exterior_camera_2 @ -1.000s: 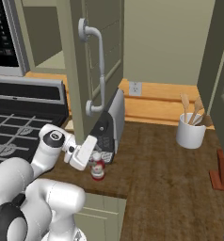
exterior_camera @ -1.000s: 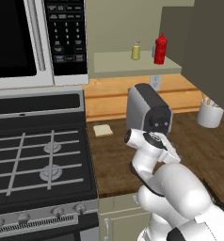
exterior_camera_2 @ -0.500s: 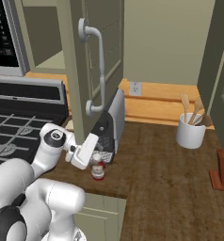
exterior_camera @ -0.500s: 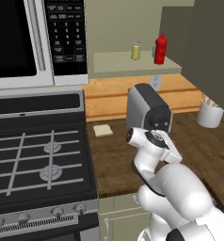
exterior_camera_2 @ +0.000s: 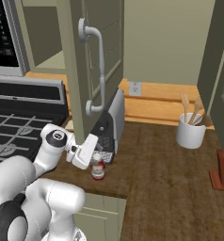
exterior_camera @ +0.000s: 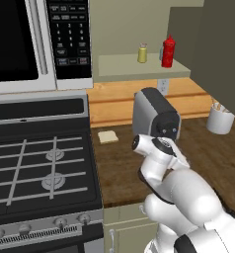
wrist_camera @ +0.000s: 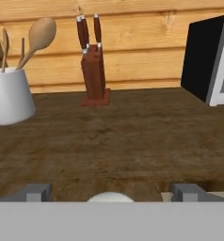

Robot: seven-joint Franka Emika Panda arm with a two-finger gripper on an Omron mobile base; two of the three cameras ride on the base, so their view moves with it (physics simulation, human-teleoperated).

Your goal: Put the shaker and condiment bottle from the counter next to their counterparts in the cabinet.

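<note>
Dark wooden counter (exterior_camera_2: 170,174), condiment bottle (exterior_camera_2: 98,170) upright, cap up, between wide-spread end effector (wrist_camera: 113,192) fingers.

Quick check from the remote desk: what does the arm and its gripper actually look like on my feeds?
The arm is glossy white, built of rounded, bulbous segments with dark round joint caps. The gripper has two small grey, blocky fingertips. No cables are visible.

base views: behind arm, flanking, sharing counter (exterior_camera: 119,168) | hand view: low (level)
</note>
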